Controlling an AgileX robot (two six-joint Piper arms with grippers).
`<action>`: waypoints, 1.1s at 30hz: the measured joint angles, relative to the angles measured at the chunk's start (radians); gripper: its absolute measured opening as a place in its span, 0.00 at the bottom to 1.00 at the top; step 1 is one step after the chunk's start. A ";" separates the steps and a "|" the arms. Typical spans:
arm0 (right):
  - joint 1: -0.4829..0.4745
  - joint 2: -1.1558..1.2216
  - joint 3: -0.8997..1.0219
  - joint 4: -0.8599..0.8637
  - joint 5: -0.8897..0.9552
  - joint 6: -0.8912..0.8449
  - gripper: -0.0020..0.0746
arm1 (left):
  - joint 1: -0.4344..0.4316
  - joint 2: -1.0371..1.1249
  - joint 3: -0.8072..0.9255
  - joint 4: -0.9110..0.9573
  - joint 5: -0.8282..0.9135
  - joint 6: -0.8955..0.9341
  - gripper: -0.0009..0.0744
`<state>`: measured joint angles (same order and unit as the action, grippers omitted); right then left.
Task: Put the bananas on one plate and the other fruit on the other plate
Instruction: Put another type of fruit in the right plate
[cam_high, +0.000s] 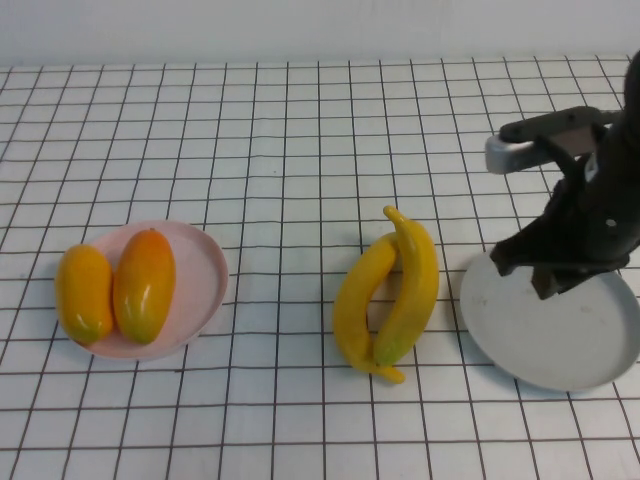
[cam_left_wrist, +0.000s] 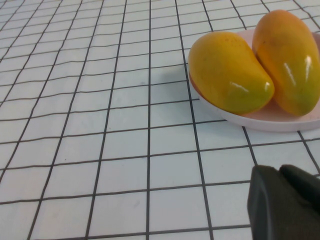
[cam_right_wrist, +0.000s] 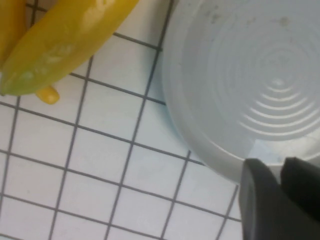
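Two bananas (cam_high: 412, 285) (cam_high: 352, 305) lie side by side on the table at the middle, the right one with a greenish tip; they also show in the right wrist view (cam_right_wrist: 65, 45). The grey plate (cam_high: 570, 350) sits at the right with nothing on it (cam_right_wrist: 240, 75). My right gripper (cam_high: 528, 275) hangs over its far-left part, slightly open, opening and empty (cam_right_wrist: 280, 162). The two other fruits (cam_high: 84, 293) (cam_high: 144, 285) lie on the pink plate (cam_high: 205, 275) at the left. My left gripper (cam_left_wrist: 280, 172) is shut and empty, low beside that plate (cam_left_wrist: 260, 119) and out of the high view.
The table is a white cloth with a black grid (cam_high: 280, 150). A white wall runs along the far edge. The right arm's dark links and a grey joint (cam_high: 510, 152) stand above the grey plate's far side.
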<state>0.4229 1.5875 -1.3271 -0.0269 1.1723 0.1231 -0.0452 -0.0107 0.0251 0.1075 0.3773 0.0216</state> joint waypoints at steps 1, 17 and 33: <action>0.000 0.028 -0.024 0.019 0.008 0.000 0.16 | 0.000 0.000 0.000 0.000 0.000 0.000 0.01; 0.090 0.364 -0.289 0.273 -0.028 0.011 0.62 | 0.000 0.000 0.000 0.000 0.000 0.000 0.01; 0.096 0.512 -0.387 0.085 -0.047 0.157 0.62 | 0.000 0.000 0.000 0.000 0.000 0.000 0.01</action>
<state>0.5188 2.0994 -1.7146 0.0584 1.1249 0.2802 -0.0452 -0.0107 0.0251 0.1075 0.3773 0.0216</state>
